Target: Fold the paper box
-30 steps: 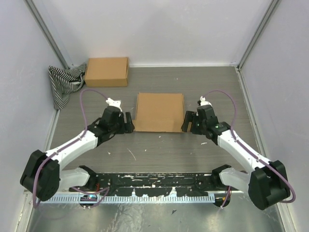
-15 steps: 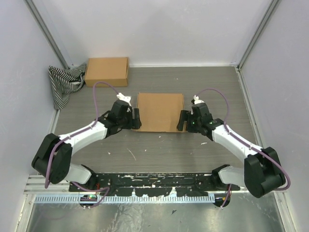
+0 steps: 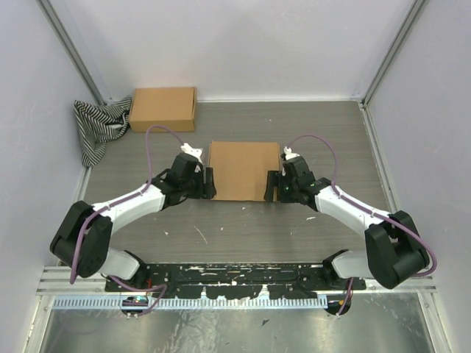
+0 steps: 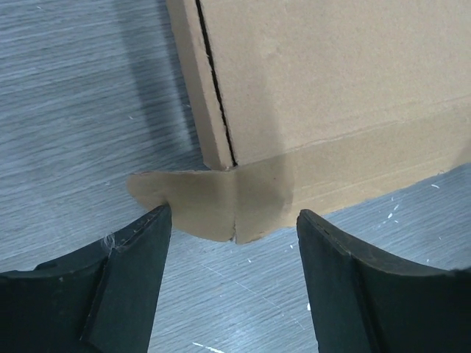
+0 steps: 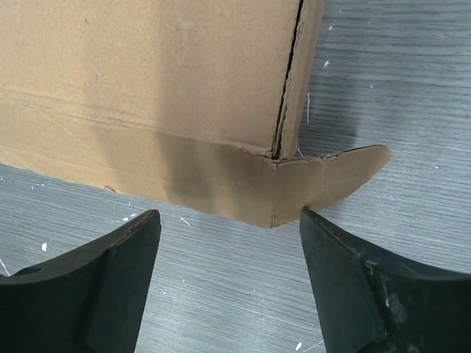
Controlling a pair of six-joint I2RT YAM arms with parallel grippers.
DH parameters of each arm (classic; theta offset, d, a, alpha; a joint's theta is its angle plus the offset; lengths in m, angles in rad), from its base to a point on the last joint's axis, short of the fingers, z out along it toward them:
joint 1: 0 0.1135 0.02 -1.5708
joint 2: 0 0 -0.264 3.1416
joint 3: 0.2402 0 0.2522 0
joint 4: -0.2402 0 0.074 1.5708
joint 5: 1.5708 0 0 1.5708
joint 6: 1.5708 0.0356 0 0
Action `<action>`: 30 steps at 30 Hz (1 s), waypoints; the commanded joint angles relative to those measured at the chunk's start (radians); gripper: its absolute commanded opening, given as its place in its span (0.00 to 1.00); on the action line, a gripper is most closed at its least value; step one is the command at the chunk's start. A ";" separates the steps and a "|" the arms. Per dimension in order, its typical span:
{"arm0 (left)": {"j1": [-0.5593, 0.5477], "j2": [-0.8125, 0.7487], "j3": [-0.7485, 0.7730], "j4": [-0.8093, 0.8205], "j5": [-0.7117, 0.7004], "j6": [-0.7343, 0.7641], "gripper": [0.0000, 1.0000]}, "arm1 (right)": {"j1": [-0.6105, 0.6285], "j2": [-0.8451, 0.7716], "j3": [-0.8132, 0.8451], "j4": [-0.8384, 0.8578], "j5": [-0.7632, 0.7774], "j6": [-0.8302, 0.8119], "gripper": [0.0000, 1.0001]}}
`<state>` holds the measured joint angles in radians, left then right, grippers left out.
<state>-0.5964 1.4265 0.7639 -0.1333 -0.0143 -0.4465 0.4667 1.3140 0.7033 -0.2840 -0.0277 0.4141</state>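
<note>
The paper box (image 3: 243, 170), plain brown cardboard, lies flat at the middle of the table with its lid down. My left gripper (image 3: 208, 184) is open at its near left corner; in the left wrist view (image 4: 232, 224) a rounded corner flap (image 4: 213, 202) sticks out between the fingers, the left fingertip (image 4: 151, 228) touching its edge. My right gripper (image 3: 272, 185) is open at the near right corner; in the right wrist view (image 5: 229, 224) the rounded flap (image 5: 331, 176) meets the right fingertip (image 5: 316, 224). The box also shows in both wrist views (image 4: 316, 88) (image 5: 147, 66).
A second, fully formed brown cardboard box (image 3: 163, 109) sits at the back left. A black-and-white striped cloth (image 3: 98, 126) lies beside it against the left wall. Walls enclose the table on three sides.
Both grippers have moved inward and down, from beside the box's near corners to right against them. The box has not moved.
</note>
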 commanded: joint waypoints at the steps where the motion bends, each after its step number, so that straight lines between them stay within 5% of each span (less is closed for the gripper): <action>1: -0.011 0.011 0.005 0.024 0.070 -0.006 0.74 | 0.013 -0.005 0.040 0.050 -0.005 -0.015 0.81; 16: -0.019 0.016 0.014 -0.002 0.128 -0.020 0.60 | 0.015 -0.015 0.041 0.046 -0.028 -0.007 0.72; 30: -0.019 -0.020 0.034 -0.054 -0.102 -0.002 0.81 | 0.010 0.003 0.027 0.073 0.139 0.054 0.88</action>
<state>-0.6117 1.4387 0.7639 -0.1890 -0.0444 -0.4572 0.4759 1.3159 0.7036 -0.2794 0.0711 0.4335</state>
